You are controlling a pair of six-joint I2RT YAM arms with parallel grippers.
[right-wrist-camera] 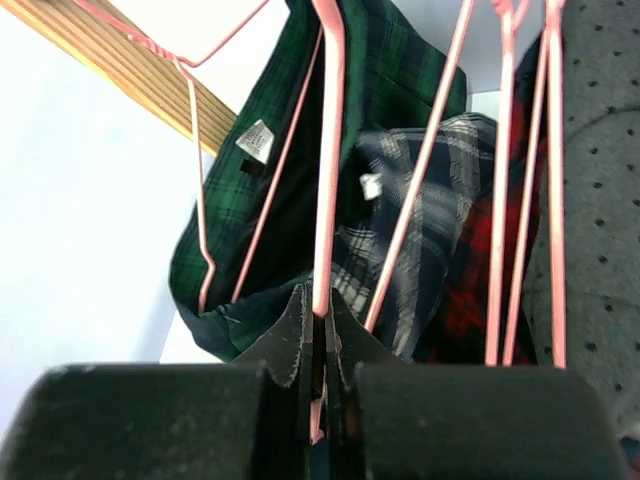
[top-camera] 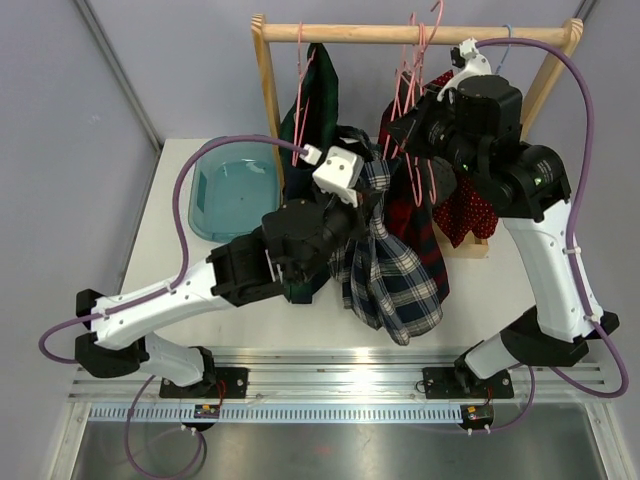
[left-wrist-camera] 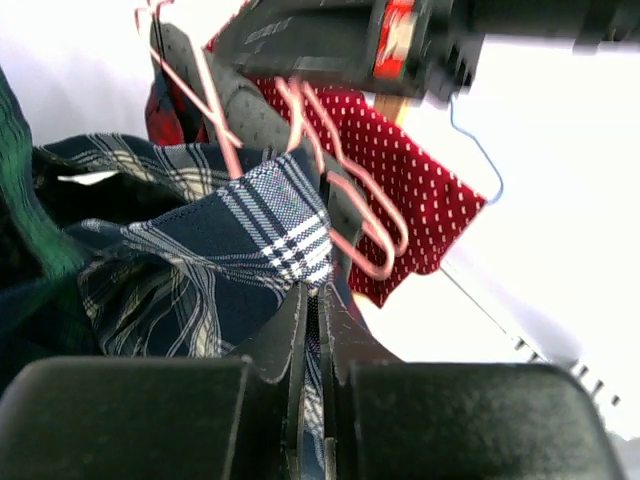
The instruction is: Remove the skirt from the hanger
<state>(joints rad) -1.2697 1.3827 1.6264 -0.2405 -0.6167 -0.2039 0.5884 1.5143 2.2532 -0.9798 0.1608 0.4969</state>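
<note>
A navy-and-white plaid skirt [top-camera: 392, 270] hangs off a pink wire hanger [top-camera: 418, 150] under the wooden rail [top-camera: 410, 33]. My left gripper [left-wrist-camera: 312, 300] is shut on the skirt's edge [left-wrist-camera: 285, 225], just below the hanger's pink loop [left-wrist-camera: 375, 225]. My right gripper [right-wrist-camera: 320, 312] is shut on a pink hanger wire [right-wrist-camera: 328, 150], with the navy plaid skirt [right-wrist-camera: 425, 210] behind it. In the top view the right gripper [top-camera: 408, 130] sits among the hangers and the left gripper [top-camera: 352, 180] at the skirt's top.
A dark green plaid garment [top-camera: 310, 110] hangs at the rail's left, red plaid [top-camera: 412, 215] and red dotted [top-camera: 468, 215] garments at its right. A teal bin [top-camera: 232, 190] sits on the table at the left. Wooden rack legs [top-camera: 268, 100] stand behind.
</note>
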